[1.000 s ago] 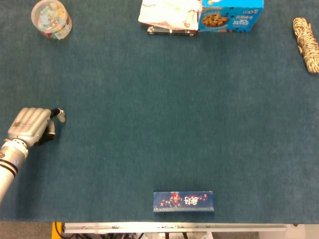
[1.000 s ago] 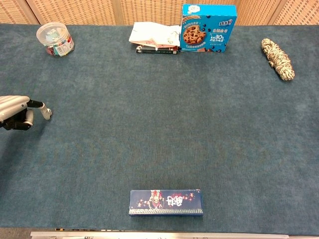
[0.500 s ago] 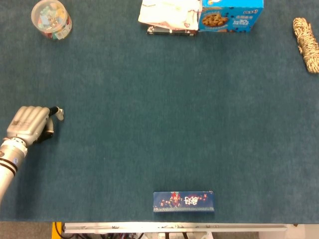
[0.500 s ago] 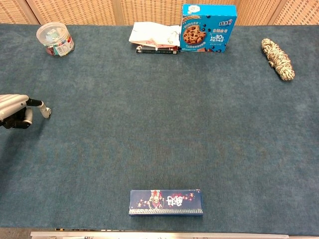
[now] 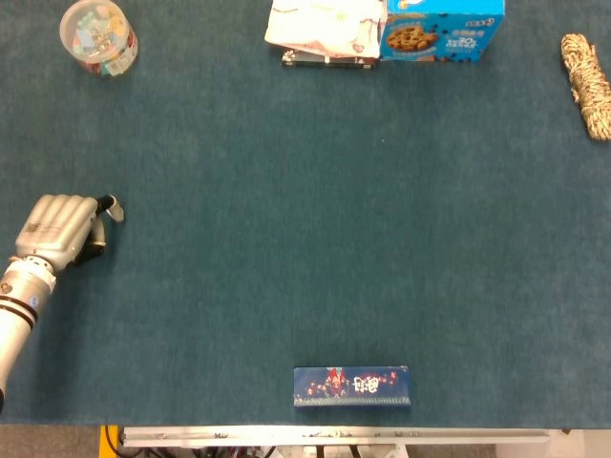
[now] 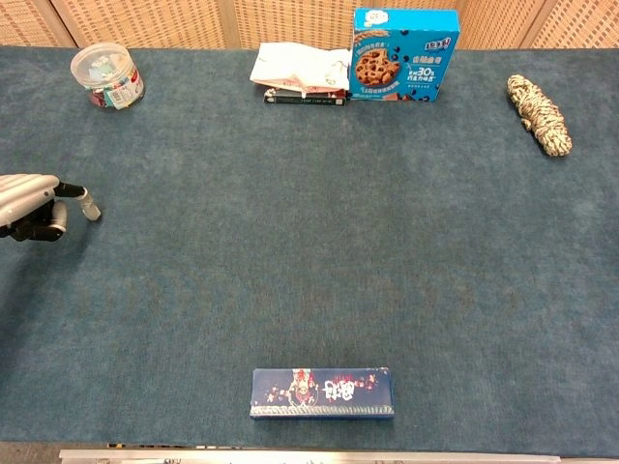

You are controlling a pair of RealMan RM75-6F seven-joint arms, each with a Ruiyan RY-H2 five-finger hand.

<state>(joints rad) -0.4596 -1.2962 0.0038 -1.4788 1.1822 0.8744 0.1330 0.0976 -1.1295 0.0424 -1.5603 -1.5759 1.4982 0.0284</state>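
Observation:
My left hand (image 5: pixel 59 232) hovers over the far left of the blue-green table, fingers curled in with nothing in them; the chest view shows the left hand (image 6: pixel 34 205) at the left edge. A dark blue flat box (image 5: pixel 351 385) lies near the front edge, the same box (image 6: pixel 322 392) lying lengthwise in the chest view. No object lies near the hand; the closest is a clear tub of small items (image 5: pixel 98 36) at the back left. My right hand is outside both views.
At the back stand a blue cookie box (image 6: pixel 404 54) and, beside it, a crumpled white bag on a dark book (image 6: pixel 300 72). A coil of rope (image 6: pixel 540 115) lies at the back right. The table's front edge (image 6: pixel 319 452) runs just below the dark box.
My left hand has drifted slightly away from the front edge, toward the back of the table. Its fingers stay curled. Nothing else moved.

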